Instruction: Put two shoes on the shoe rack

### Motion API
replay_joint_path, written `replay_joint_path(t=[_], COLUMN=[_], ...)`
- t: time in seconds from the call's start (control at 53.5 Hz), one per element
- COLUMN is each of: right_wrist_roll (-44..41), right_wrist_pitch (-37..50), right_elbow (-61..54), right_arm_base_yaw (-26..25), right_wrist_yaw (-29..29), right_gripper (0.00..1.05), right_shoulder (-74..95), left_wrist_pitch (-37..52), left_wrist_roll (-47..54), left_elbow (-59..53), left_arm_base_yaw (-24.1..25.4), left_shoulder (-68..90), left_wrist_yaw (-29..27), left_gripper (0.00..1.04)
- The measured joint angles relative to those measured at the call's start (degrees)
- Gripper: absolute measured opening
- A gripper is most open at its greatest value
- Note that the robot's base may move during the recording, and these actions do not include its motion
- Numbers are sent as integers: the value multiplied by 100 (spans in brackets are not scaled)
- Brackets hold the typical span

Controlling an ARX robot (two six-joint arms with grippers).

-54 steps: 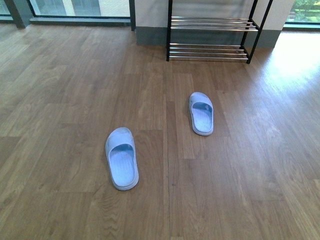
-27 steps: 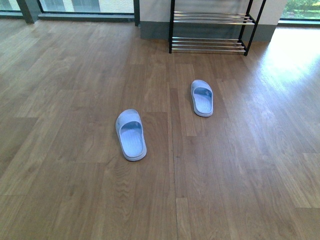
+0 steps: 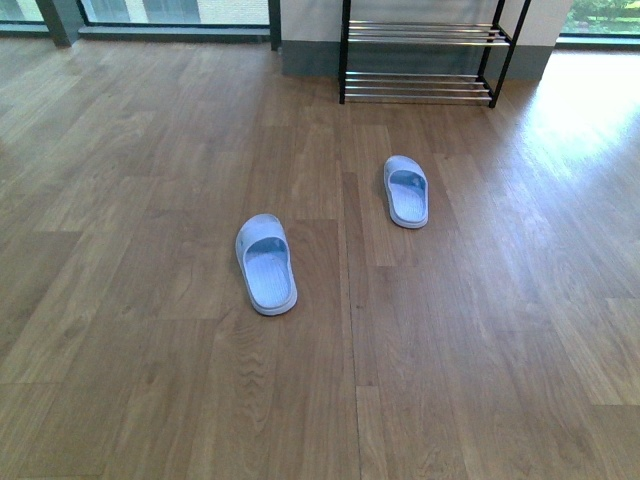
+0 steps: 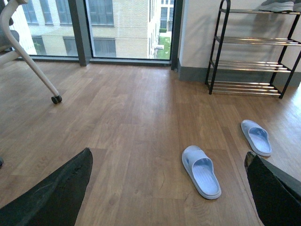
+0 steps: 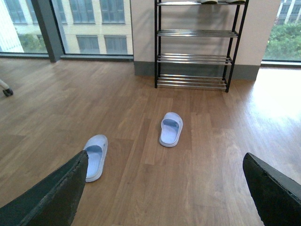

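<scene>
i see one grey shoe (image 4: 277, 4) on top of the rack (image 4: 254, 41); the other i can't tell. my left claw (image 4: 168, 157) and right claw (image 5: 165, 159) are wide open, empty.

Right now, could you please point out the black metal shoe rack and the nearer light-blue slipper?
Black metal shoe rack (image 3: 420, 92): front view, lower silver bars.
Nearer light-blue slipper (image 3: 270, 279): front view, ribbed footbed.

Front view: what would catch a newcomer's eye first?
A light blue slipper lies near the middle of the wooden floor. A second slipper lies farther back, to its right. Behind them, at the far end, stands the black rack.
</scene>
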Motion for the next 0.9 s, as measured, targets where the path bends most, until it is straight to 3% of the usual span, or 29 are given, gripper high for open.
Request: replay_joint_path(t=[0.897], right_wrist_roll=[0], right_wrist_pitch=[2], right_elbow=[0], right_arm_base_yaw=[0], right_wrist_yaw=[2], right_gripper=[95], right_shoulder=[-7], left_wrist_pitch=[0], left_wrist_roll=[0], left_elbow=[0], left_arm_base_yaw=[0], left_shoulder=[0], left_wrist_yaw=[2], left_gripper=[95])
